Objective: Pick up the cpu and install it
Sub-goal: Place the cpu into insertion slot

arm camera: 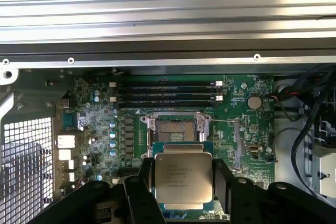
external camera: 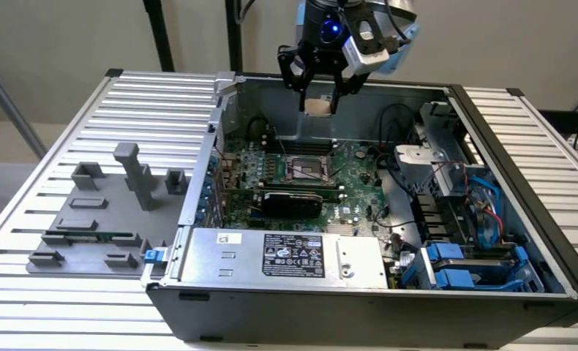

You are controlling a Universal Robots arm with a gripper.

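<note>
The cpu (arm camera: 183,180), a flat square chip with a silvery metal top, hangs between the black fingers (arm camera: 146,182) of my gripper (arm camera: 183,184), which is shut on its two side edges. In the exterior view the gripper (external camera: 318,102) holds the cpu (external camera: 317,107) high above the open computer case (external camera: 367,322), over the back part of the green motherboard (external camera: 353,157). The open cpu socket (arm camera: 176,127) with its raised metal frame lies on the board just beyond the chip; in the exterior view the socket (external camera: 309,170) sits well below the gripper.
A silver power supply box with a black label (external camera: 289,257) fills the case's front. Cables and blue drive bays (external camera: 464,267) crowd the exterior view's right. A grey fixture with posts (external camera: 104,219) and a green memory stick (external camera: 99,237) lie on the slatted table at the left.
</note>
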